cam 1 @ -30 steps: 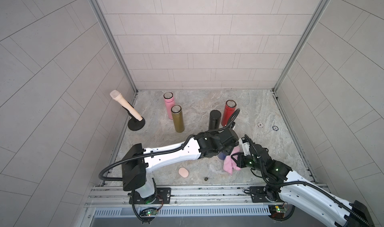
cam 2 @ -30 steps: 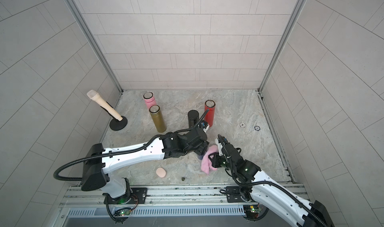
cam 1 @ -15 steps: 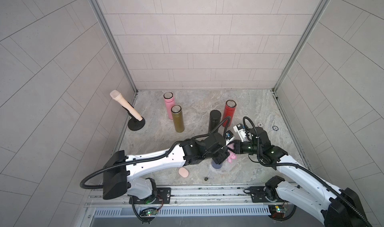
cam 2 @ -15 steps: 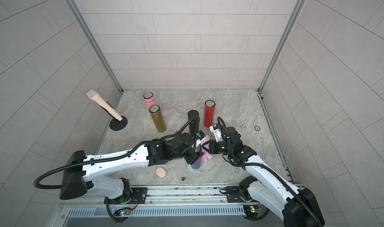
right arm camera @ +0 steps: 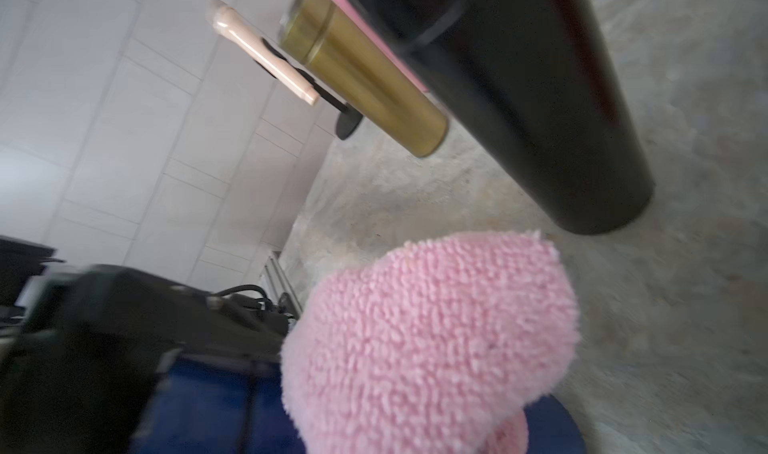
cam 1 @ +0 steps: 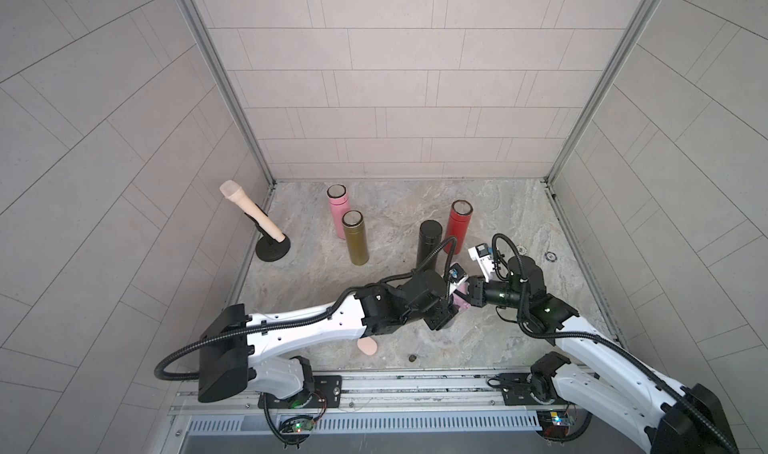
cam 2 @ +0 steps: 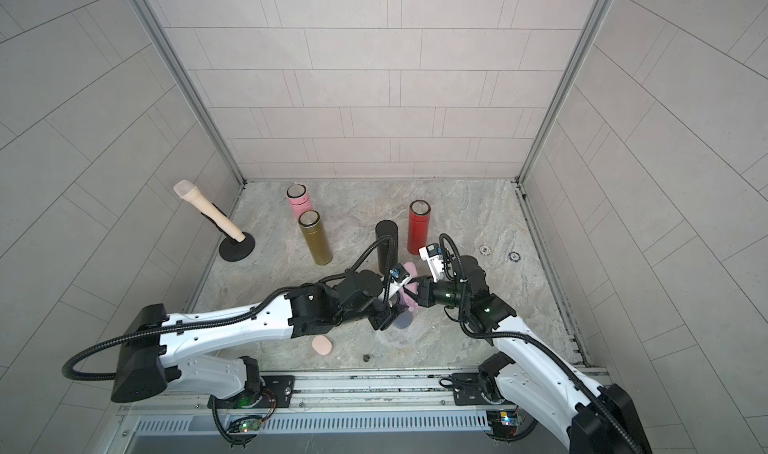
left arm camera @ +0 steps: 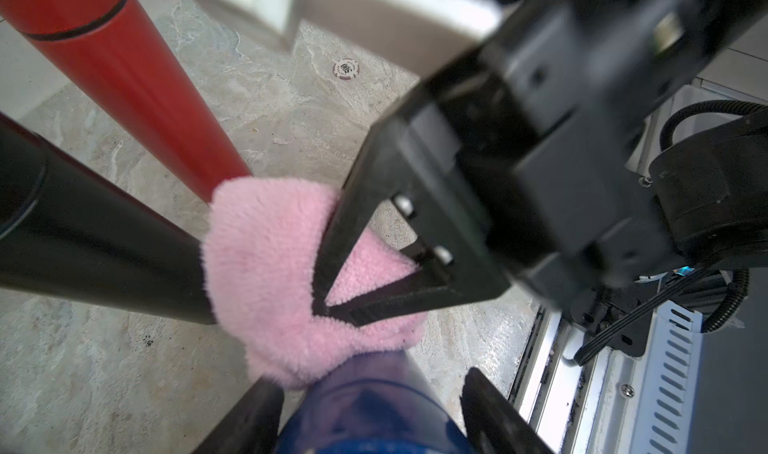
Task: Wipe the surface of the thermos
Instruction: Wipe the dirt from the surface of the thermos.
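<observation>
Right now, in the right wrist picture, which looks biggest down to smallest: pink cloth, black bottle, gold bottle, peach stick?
Largest: black bottle and pink cloth, which look about alike. Both sit close to the camera, so I won't rank them.
Next: gold bottle.
Smallest: peach stick, also the farthest away.

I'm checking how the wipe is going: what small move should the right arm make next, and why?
Probably slide the pink cloth along the blue thermos toward the left gripper. The right gripper is shut on the cloth, which lies against the thermos clamped by the left gripper, and bare blue body shows between the cloth and that gripper.
</observation>
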Robot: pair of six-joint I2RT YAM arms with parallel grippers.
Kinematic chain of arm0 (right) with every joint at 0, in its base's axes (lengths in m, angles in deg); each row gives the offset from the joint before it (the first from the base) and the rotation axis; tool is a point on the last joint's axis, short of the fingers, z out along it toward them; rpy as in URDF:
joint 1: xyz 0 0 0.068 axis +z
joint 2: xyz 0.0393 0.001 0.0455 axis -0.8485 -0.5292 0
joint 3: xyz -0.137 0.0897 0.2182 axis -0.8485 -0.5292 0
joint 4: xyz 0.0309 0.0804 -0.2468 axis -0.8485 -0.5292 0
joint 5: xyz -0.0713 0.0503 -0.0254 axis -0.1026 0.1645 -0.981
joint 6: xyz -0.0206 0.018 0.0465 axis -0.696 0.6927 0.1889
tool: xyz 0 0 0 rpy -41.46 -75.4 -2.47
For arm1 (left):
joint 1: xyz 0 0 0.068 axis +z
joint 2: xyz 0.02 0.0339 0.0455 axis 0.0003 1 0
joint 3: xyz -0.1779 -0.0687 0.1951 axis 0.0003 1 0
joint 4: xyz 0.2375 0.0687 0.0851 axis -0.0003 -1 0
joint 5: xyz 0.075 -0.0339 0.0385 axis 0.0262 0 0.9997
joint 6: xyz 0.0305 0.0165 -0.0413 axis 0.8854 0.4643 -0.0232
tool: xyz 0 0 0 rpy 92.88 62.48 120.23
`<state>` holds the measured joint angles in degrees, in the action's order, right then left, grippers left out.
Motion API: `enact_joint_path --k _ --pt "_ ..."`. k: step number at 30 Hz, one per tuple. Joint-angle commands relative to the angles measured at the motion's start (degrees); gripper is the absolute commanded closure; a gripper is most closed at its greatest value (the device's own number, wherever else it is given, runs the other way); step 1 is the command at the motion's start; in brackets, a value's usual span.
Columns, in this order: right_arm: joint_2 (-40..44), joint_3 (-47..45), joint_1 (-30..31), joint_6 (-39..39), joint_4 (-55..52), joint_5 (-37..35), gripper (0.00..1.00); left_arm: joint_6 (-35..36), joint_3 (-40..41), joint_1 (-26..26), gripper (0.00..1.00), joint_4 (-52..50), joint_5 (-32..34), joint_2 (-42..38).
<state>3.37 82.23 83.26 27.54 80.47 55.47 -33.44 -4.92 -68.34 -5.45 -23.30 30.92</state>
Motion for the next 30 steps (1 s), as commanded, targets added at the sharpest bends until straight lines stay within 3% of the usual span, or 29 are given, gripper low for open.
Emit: enact_joint_path --k 1,5,12,16,19,22,30 --pt "-2.8 -5.5 2.2 -3.0 -6.9 -0.1 1.00 0.4 0.2 0.5 1.00 6.0 3.2 1.0" --pt "-1.1 -5.3 2.2 -3.8 -10.0 -3.9 1.00 -0.1 -0.7 0.5 1.00 5.6 3.8 2.5" --pt "9.2 1.0 2.1 -5.0 -21.0 -9.5 1.00 0.1 -1.4 0.6 1.00 5.2 4.9 2.9" --pt "9.9 2.8 2.0 -5.1 -24.4 -12.0 1.00 0.5 -1.9 0.6 1.00 3.5 5.5 3.4" --pt "9.5 3.9 2.1 -4.3 -25.6 -13.0 1.00 0.8 -2.1 0.6 0.64 1.9 6.1 3.7" --pt "9.8 4.7 2.1 -4.2 -25.1 -13.3 1.00 0.6 -1.0 0.5 0.41 2.5 6.3 2.9" --pt "8.2 7.2 2.0 -5.0 -26.2 -13.6 1.00 0.3 0.0 0.5 0.23 2.7 6.4 2.3"
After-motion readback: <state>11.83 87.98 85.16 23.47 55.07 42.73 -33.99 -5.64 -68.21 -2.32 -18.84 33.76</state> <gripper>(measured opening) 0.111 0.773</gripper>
